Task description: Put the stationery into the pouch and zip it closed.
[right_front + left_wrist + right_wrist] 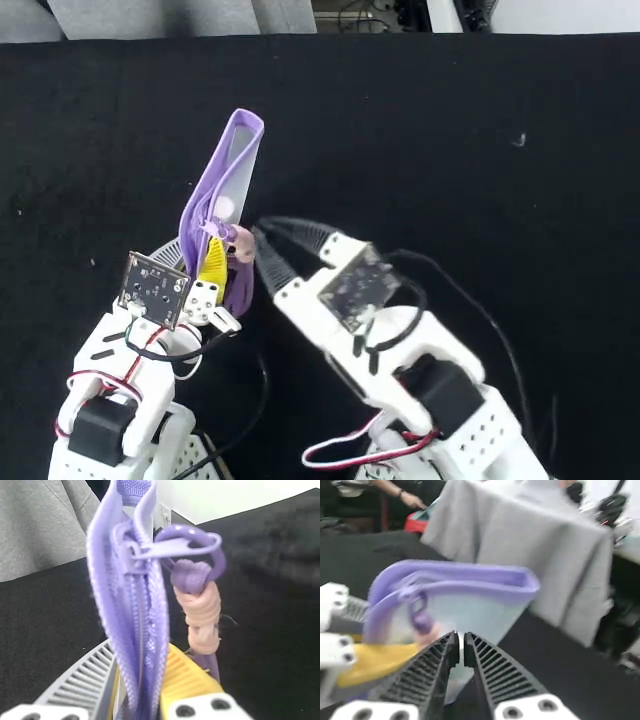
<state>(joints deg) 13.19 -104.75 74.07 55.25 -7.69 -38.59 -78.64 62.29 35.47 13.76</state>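
A purple pouch point(225, 180) stands on edge above the black table point(450, 150), clamped at its near end by the left gripper point(195, 258), whose grey and yellow fingers point(185, 675) press on either side of the zip. The right gripper point(258, 233) hangs just beside the pouch, its black jaws drawn almost together with only a thin slit between them. Nothing can be seen held between them.

From above, the pouch's mouth gapes from the slider to its far end, showing a pale lining. Whether any stationery lies inside cannot be told.

The left wrist view brings out the zip. The teeth are meshed between the slider and the left gripper point(137, 680), and a ring pull point(187, 545) sticks out sideways from the slider. A knotted pink and purple cord point(202, 612) hangs from the pull.

The right wrist view shows the pouch point(485, 605) side on, with its pale, see-through panel under the purple rim. The tips of the right gripper point(460, 640) sit just beside the cord point(427, 630). A grey cloth point(530, 545) is draped behind the table.
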